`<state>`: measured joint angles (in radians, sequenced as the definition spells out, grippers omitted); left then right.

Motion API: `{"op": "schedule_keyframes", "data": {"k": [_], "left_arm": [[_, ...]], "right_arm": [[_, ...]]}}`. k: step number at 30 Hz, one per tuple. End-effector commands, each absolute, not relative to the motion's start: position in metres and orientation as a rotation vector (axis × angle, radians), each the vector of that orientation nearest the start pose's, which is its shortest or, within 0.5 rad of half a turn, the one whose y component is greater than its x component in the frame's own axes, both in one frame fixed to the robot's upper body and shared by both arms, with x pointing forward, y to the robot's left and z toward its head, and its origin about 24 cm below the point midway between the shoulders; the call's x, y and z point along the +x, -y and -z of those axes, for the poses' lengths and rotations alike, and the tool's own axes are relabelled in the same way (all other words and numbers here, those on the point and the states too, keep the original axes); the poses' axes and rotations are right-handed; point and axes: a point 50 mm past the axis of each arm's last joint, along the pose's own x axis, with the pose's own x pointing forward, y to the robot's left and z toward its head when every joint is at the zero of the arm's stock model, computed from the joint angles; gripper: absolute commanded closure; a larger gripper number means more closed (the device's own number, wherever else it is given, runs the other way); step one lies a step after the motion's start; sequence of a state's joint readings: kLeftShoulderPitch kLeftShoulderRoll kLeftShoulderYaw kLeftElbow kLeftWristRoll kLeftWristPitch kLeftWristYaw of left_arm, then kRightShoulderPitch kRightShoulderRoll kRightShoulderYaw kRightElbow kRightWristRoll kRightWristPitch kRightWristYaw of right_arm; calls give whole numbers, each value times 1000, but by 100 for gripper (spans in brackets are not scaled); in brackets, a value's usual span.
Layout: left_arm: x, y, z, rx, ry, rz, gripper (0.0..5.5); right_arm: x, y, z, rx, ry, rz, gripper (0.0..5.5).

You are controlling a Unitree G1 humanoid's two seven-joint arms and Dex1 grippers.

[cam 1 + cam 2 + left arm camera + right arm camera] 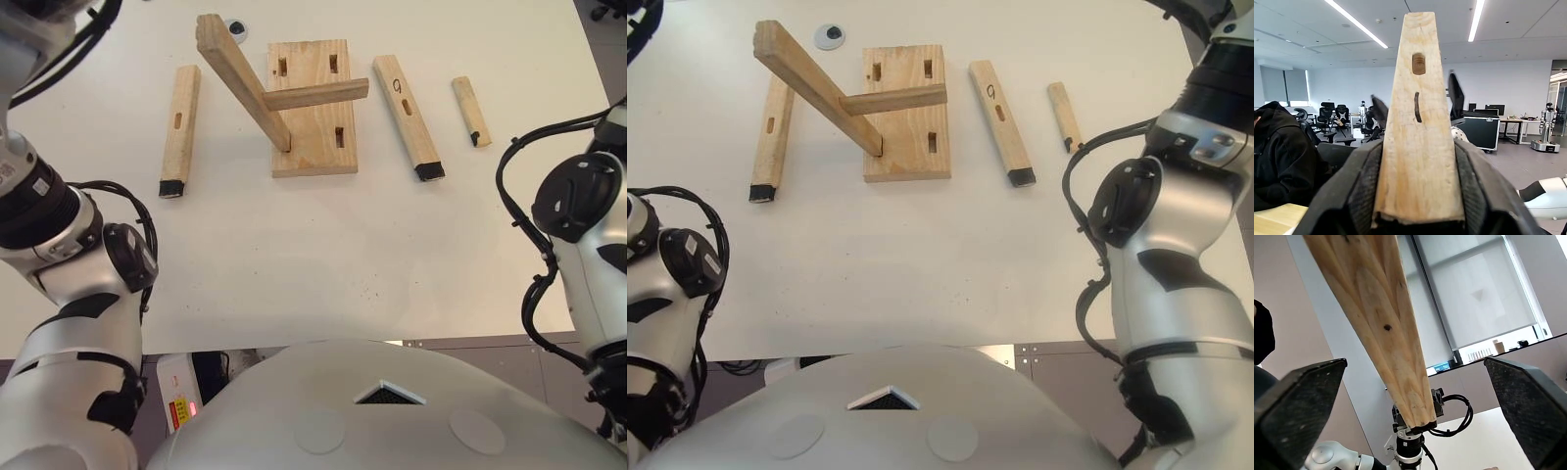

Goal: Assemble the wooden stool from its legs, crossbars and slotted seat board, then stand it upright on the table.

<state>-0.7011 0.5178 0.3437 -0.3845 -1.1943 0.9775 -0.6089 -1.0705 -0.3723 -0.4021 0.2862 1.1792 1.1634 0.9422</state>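
My left gripper (1419, 186) is shut on the base of a wooden leg (1418, 137), held up in the air. The leg's far end lies between the spread fingers of my open right gripper (1413, 396), and neither pad touches the leg (1376, 318). On the table lies the slotted seat board (318, 157). One leg (240, 78) stands tilted in a slot of the board, with a crossbar (318, 94) joined to it. A loose leg (180, 127) lies left of the board. Another leg (407, 113) and a short crossbar (470, 110) lie to its right.
A small round black-and-white disc (235, 26) sits behind the board at the far edge. The white table (294, 264) is bare from the parts to its near edge. Office chairs and desks fill the room behind.
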Motion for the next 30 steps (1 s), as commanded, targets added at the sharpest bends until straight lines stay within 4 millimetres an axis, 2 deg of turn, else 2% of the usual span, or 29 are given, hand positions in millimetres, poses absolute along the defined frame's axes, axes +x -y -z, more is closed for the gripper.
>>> {"op": "schedule_keyframes", "data": {"k": [1, 10, 17, 25, 26, 30], "left_arm": [[245, -151, -277, -259, 227, 1270, 350], [248, -147, -260, -252, 162, 1247, 350], [247, -146, -255, -257, 153, 1246, 350], [254, -150, -255, -284, 164, 1190, 350], [256, -152, -256, -288, 170, 1172, 313], [260, -153, -258, -299, 180, 1148, 262]], "right_arm": [[304, 151, -320, 751, 198, -1697, 33], [313, 161, -320, 836, 192, -1641, 191], [309, 156, -321, 820, 161, -1673, 305], [308, 151, -322, 766, 156, -1639, 320], [310, 151, -322, 757, 164, -1612, 322], [313, 150, -321, 718, 183, -1555, 329]]}}
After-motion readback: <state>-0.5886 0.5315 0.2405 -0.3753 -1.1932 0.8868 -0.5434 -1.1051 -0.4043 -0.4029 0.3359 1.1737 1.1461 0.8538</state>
